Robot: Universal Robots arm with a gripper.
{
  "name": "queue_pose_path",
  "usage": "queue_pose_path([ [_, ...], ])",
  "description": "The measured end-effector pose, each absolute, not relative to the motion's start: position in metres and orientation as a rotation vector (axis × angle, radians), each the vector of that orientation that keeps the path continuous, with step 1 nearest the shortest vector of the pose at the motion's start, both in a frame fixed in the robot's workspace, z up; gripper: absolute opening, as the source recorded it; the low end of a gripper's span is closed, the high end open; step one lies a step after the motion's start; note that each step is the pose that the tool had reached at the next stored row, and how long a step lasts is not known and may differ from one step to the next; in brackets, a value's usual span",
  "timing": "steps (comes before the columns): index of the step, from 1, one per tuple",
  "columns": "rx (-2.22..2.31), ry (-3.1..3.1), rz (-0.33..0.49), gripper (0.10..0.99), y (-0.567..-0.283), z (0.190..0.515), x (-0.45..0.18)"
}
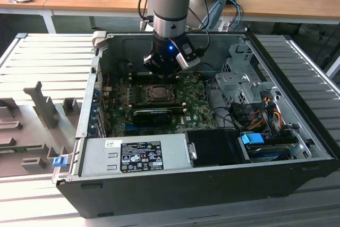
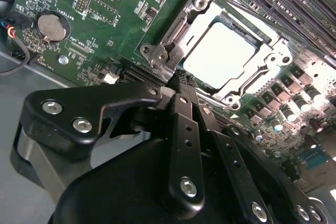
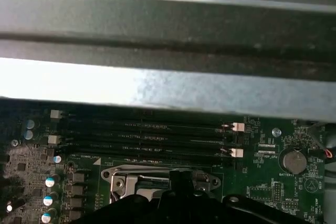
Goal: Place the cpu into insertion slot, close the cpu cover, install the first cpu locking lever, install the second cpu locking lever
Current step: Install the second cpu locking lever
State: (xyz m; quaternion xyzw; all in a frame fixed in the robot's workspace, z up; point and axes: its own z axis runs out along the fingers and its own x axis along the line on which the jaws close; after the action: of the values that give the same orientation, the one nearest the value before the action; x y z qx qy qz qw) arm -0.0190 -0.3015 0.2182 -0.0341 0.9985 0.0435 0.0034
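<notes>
End effector [image 2: 181, 77] vertical, tips at cpu cover [image 2: 231, 51] edge.

A silver arm [image 1: 171, 3] with pale blue joint cap, black cables, blue light, and black pincer [image 2: 181, 80] studded with silver screws.

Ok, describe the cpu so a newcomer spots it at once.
Look inside the open computer case at the green motherboard. Near the gripper sits the grey metal cpu cover, closed. The cpu is the pale, plain square showing through its window, unlike the long black memory slots alongside.
</notes>
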Motion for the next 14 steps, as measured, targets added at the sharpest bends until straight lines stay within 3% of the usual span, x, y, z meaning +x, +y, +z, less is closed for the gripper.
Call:
queue_pose_path([
  [14,-0.107,3.130,0.137,0.106,-0.3065,0.2244,-0.0190],
])
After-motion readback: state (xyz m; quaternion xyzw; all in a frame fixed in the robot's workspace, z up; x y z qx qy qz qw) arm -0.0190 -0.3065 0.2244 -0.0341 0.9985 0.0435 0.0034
